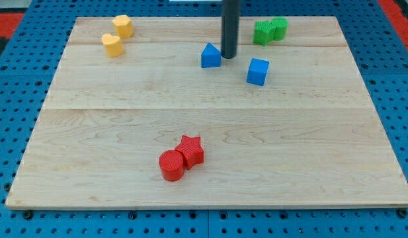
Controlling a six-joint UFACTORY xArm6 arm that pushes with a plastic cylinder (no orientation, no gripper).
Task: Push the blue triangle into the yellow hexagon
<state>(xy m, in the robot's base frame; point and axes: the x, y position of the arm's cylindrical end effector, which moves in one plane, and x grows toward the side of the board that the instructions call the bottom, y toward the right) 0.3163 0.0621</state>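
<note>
The blue triangle (211,56) lies near the top middle of the wooden board. My tip (229,55) stands just to its right, nearly touching it. Two yellow blocks sit at the top left: one (123,26) at the very top and one (112,44) just below and left of it; I cannot tell which is the hexagon. They are well to the left of the blue triangle.
A blue cube (257,71) lies right of my tip. Two green blocks (270,30) touch each other at the top right. A red cylinder (171,165) and a red star (190,150) touch at the bottom middle. The board (91,132) lies on a blue perforated table.
</note>
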